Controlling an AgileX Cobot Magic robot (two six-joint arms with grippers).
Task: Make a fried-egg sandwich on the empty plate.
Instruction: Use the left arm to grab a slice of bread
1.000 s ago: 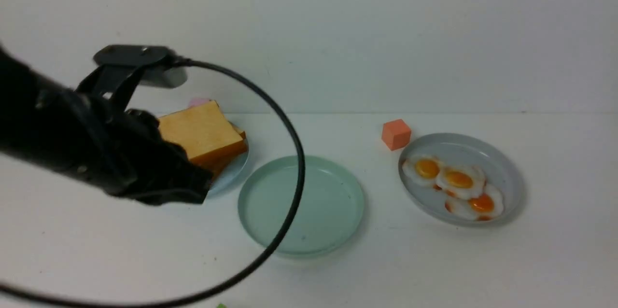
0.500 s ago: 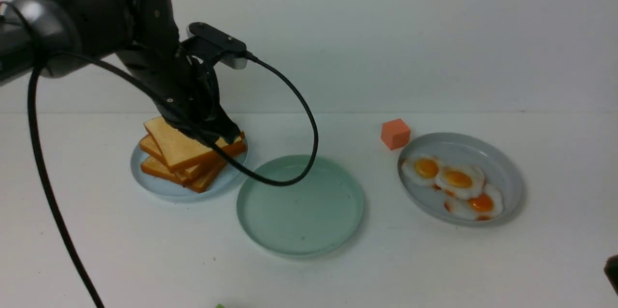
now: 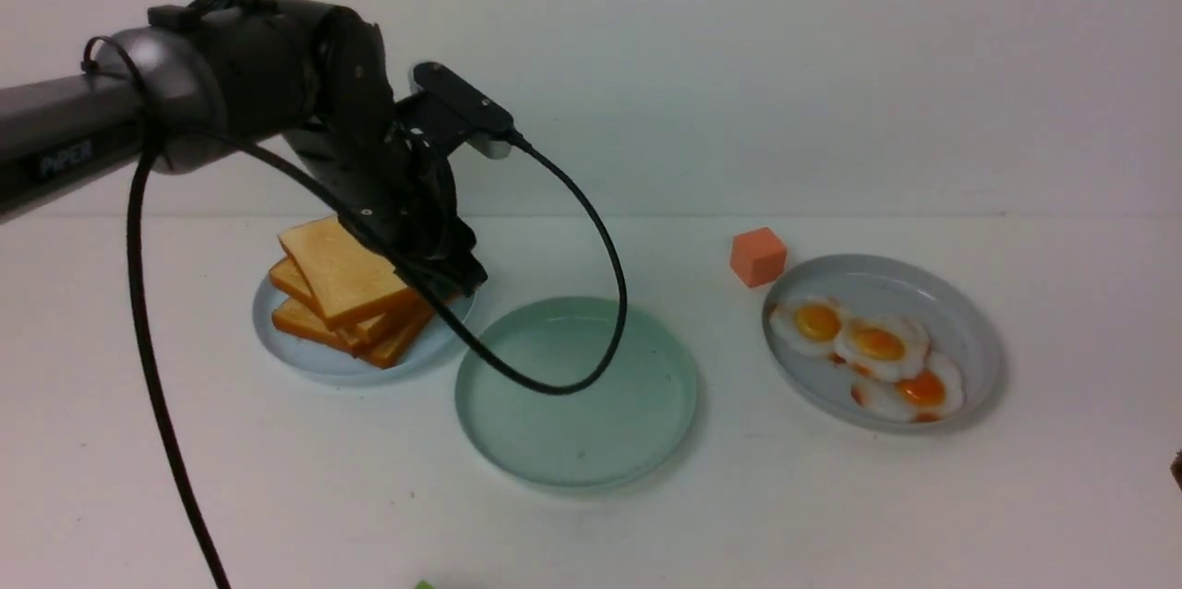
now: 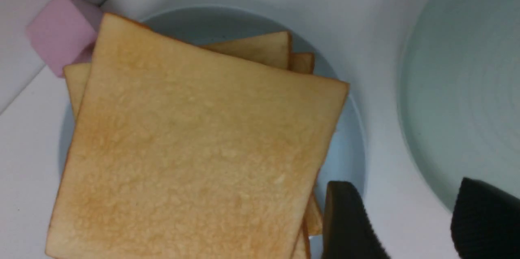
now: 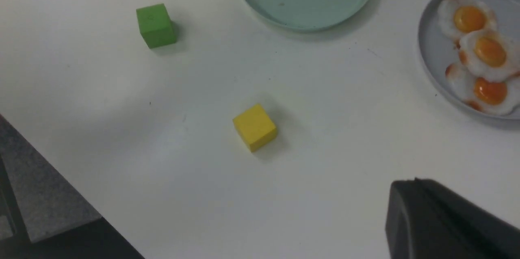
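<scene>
On worktop (image 3: 831, 497): one green plate (image 3: 577, 478), three eggs (image 3: 873, 344) at its 3 o'clock, toast pile (image 3: 346, 280) at 10; left tool (image 4: 406, 206) angled down, spread.

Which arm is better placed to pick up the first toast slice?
Left. The left end effector, jaws apart, sits at the toast pile's edge; the right end effector is shut, off past the egg plate.

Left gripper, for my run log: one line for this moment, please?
left gripper: open, at toast pile edge | mint plate: empty | right gripper: shut
</scene>
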